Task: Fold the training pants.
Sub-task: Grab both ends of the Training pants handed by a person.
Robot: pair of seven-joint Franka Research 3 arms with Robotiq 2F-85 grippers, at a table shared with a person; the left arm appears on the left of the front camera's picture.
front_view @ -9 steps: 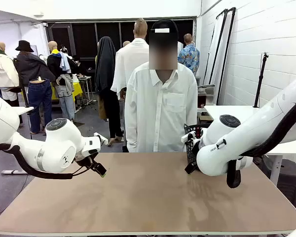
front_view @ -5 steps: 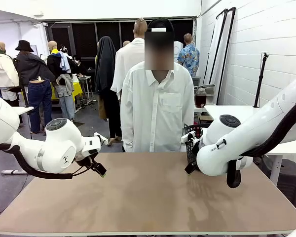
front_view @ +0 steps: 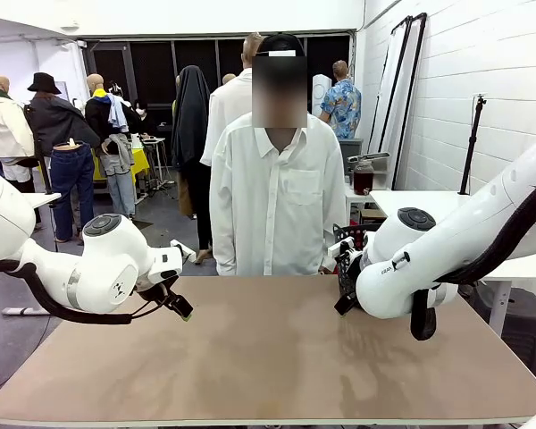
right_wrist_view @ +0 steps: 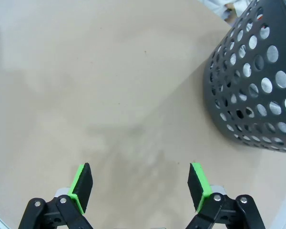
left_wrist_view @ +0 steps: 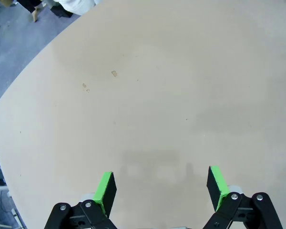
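Observation:
The training pants are out of view. My left gripper [front_view: 182, 309] hovers low over the left part of the brown table [front_view: 268, 357]; in the left wrist view it [left_wrist_view: 160, 188] stands open with bare tabletop between its green pads [left_wrist_view: 105, 190]. My right gripper [front_view: 343, 297] hangs over the right part of the table, largely hidden behind its own arm. Seen from the right wrist, it [right_wrist_view: 139, 186] is open as well, with nothing between its pads [right_wrist_view: 81, 185].
A black mesh basket [right_wrist_view: 252, 86] stands on the table close to the right gripper, and part of it [front_view: 347, 238] peeks out behind the right arm. A person in a white shirt [front_view: 277, 201] stands at the table's far edge.
The person at the far edge has shifted a little to the picture's left. Both arms and grippers have stayed still.

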